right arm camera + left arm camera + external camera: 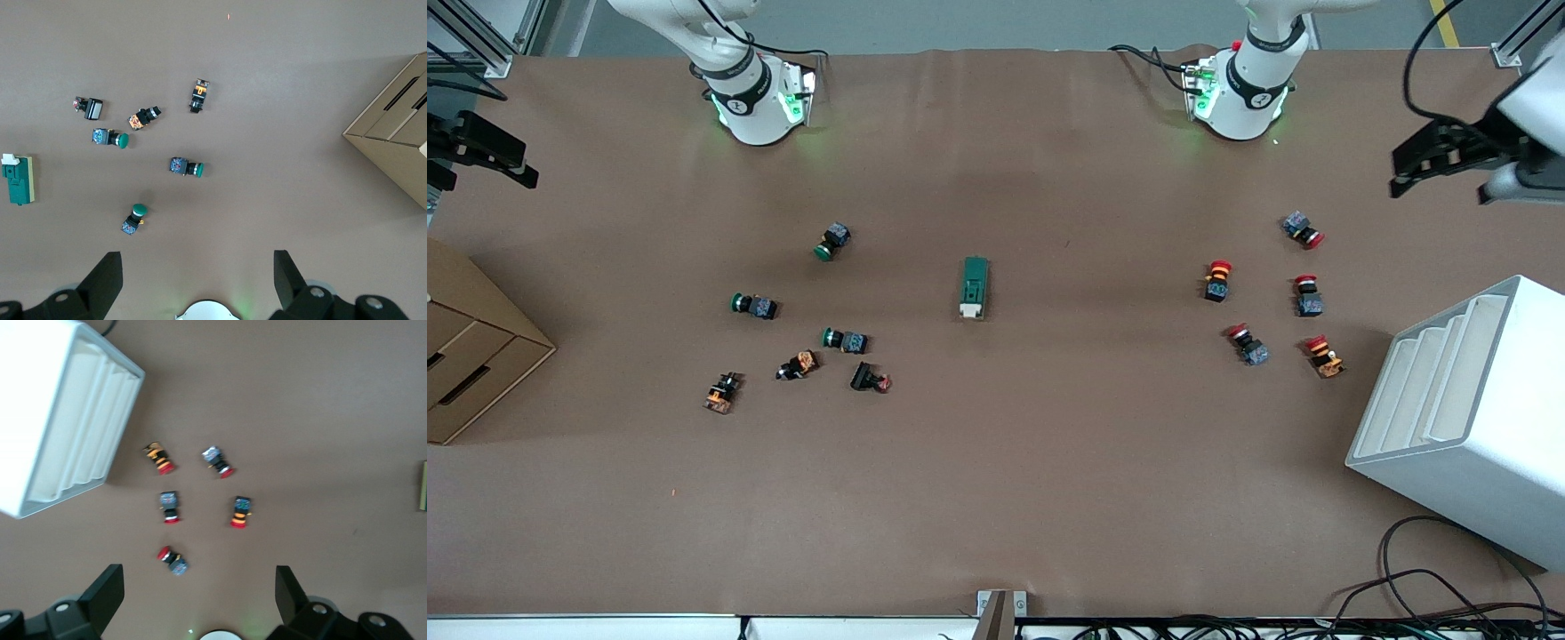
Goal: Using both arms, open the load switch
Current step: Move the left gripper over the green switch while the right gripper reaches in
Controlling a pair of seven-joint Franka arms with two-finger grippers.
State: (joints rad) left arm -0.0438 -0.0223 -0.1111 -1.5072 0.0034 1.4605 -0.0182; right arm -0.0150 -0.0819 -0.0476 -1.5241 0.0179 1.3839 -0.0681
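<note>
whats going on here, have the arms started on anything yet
Nothing is being handled yet. The load switch lies untouched in the middle of the table, between a cluster of green-capped push-buttons and a cluster of red-capped push-buttons. The left gripper hangs open, up near the white rack at its end of the table. The right gripper hangs open over the table beside the cardboard box at its end. The left arm is moving; the right arm waits.

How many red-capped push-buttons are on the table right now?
5, all clustered toward the left arm's end of the table, near the white rack: one farthest from the camera, two in the middle, two nearest. None looks hidden.
</note>
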